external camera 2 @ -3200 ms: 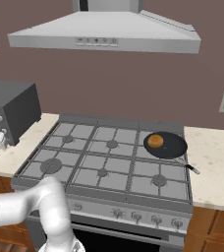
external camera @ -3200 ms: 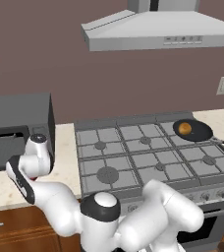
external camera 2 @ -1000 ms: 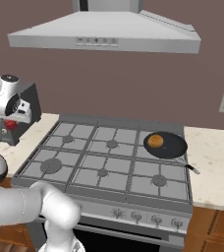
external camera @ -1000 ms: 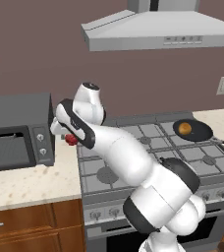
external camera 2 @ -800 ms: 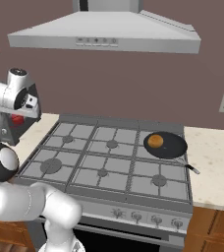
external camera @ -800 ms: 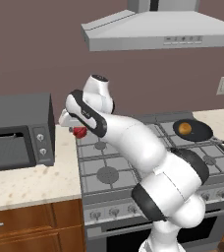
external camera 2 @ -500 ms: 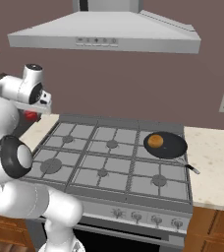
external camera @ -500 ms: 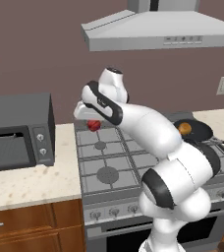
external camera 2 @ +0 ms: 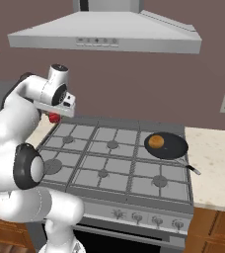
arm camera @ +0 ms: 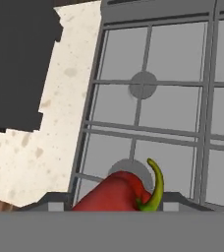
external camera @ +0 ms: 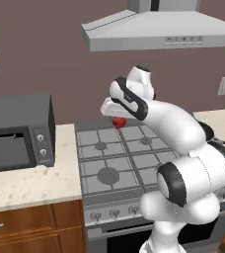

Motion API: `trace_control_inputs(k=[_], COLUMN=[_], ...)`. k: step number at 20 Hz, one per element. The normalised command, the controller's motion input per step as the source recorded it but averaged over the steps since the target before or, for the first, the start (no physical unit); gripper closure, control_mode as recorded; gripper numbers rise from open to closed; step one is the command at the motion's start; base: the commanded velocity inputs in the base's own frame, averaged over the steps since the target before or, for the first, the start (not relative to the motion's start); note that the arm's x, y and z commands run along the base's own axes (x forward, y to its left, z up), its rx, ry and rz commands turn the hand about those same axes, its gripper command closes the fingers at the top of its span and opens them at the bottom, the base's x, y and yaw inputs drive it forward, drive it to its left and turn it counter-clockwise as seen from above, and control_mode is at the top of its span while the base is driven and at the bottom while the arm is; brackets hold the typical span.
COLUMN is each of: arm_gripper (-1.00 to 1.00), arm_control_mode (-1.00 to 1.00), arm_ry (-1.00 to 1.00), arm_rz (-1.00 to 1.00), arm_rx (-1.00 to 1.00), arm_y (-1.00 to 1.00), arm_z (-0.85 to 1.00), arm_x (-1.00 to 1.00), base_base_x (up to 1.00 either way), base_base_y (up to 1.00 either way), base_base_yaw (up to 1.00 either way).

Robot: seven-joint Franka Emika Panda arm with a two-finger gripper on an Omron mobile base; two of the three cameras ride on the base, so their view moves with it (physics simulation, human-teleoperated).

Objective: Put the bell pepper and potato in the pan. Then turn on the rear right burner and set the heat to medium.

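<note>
You've got the pepper (external camera: 118, 122) clamped in the gripper (external camera: 117, 117), jaws partly closed around it, red body and green stem hanging in the air above the rear left corner of the stove (external camera: 115, 163), and in the hand view it sits low over a burner (arm camera: 143, 85) and grey grates. Over on the far right the potato (external camera 2: 156, 142) lies inside the pan (external camera 2: 169, 148) on the rear right burner. The toaster oven (external camera: 17, 131) stands on the counter (external camera: 30, 183) left of the stove, and the hood (external camera 2: 104, 34) hangs overhead.
</note>
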Motion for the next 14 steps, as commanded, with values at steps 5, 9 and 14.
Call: trace_control_inputs(k=[5, 9, 14], arm_gripper=[1.0, 1.0, 1.0], arm_control_mode=[-1.0, -1.0, -1.0], arm_ry=[0.0, 0.0, 0.02], arm_rz=[-0.12, -0.14, -0.16], arm_rx=[0.0, 0.0, -0.02], arm_y=[-0.89, -0.91, -0.94], arm_z=[0.0, 0.0, -0.01], arm_x=[0.0, 0.0, 0.0], base_base_x=[0.0, 0.0, 0.0], base_base_y=[0.0, 0.0, 0.0], base_base_yaw=[0.0, 0.0, 0.0])
